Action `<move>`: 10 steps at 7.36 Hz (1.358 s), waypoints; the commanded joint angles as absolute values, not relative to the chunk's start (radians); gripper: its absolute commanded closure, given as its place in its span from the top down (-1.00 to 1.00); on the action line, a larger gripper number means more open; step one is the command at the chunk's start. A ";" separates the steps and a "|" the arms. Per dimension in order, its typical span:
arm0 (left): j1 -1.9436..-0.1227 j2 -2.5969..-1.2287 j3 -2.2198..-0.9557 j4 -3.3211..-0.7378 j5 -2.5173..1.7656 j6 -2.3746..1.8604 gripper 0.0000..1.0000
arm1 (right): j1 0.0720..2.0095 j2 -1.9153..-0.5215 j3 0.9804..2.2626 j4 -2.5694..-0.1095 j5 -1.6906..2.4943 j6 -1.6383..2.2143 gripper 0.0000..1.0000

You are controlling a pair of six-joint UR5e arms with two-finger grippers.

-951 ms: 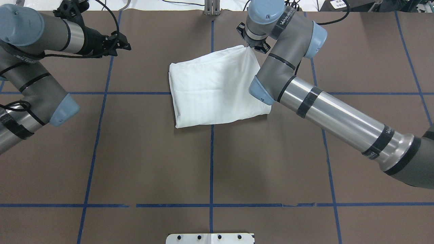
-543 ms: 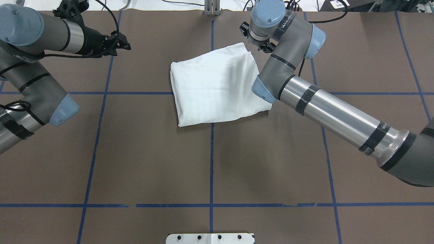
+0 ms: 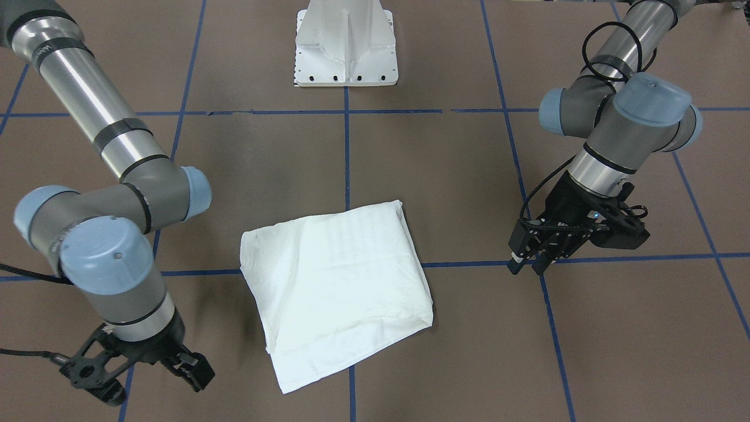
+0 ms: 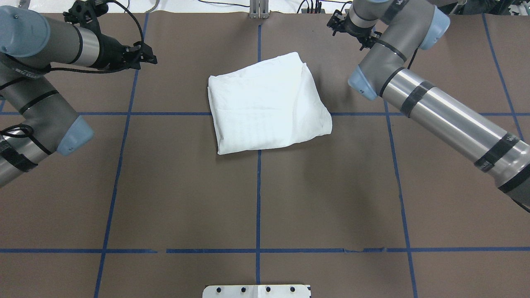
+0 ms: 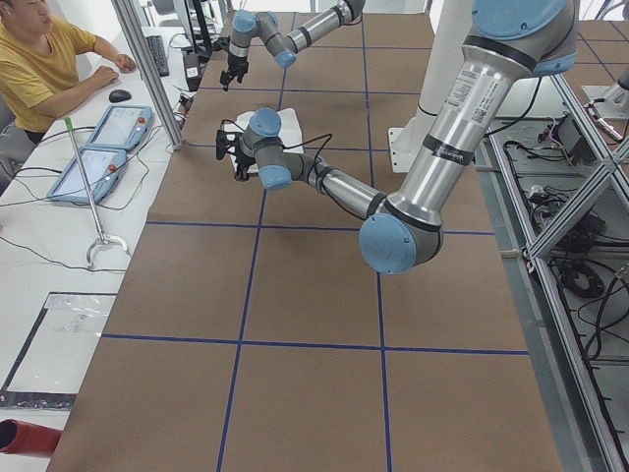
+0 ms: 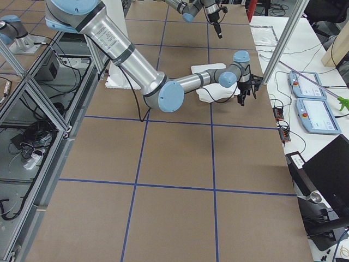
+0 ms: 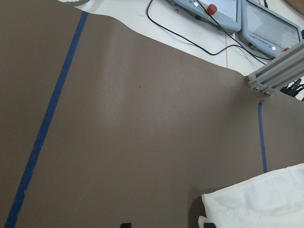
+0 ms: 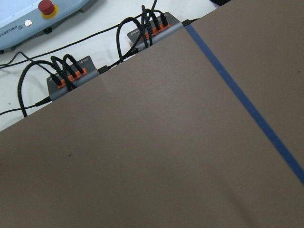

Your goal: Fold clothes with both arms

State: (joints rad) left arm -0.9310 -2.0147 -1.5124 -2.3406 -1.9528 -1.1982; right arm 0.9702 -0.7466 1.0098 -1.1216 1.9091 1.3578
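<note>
The clothes are one white shirt (image 4: 267, 103), folded into a rough rectangle and lying flat at the table's middle; its top layer (image 3: 357, 234) is plain white. My left gripper (image 3: 527, 268) hovers open over a blue tape line, well off to the shirt's side, also seen as the left gripper (image 4: 148, 56) in the overhead view. A corner of the shirt (image 7: 259, 204) shows at the lower right of the left wrist view. My right gripper (image 3: 152, 384) stands open beyond the shirt's far right corner, holding nothing. Neither gripper touches the fabric.
The brown table covering (image 4: 256, 198) carries a grid of blue tape lines. A white metal pedestal base (image 3: 345, 47) stands at the robot's side. Control pendants (image 7: 247, 14) and cable boxes (image 8: 71, 78) lie past the far edge, where a person (image 5: 44, 59) sits.
My right gripper let go of the shirt's far right corner, which dropped flat, and the right arm swung away to the right and toward the far edge. The left arm barely moved.
</note>
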 commanded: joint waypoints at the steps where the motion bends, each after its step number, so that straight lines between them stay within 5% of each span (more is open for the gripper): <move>1: -0.966 -1.959 -1.529 -2.316 -2.010 -0.887 0.18 | 1.046 -0.953 1.147 -1.127 2.038 1.097 0.99; 5: -1.196 -1.865 -1.514 -2.090 -2.109 -0.311 0.25 | 1.261 -1.271 1.308 -1.127 2.301 0.604 0.99; 6: -1.242 -1.808 -1.517 -2.076 -2.123 -0.255 0.75 | 1.281 -1.313 1.345 -1.127 2.350 0.580 0.99; 10: -1.392 -1.672 -1.572 -2.074 -2.321 -0.139 0.98 | 1.258 -1.566 1.592 -1.129 2.370 0.498 0.99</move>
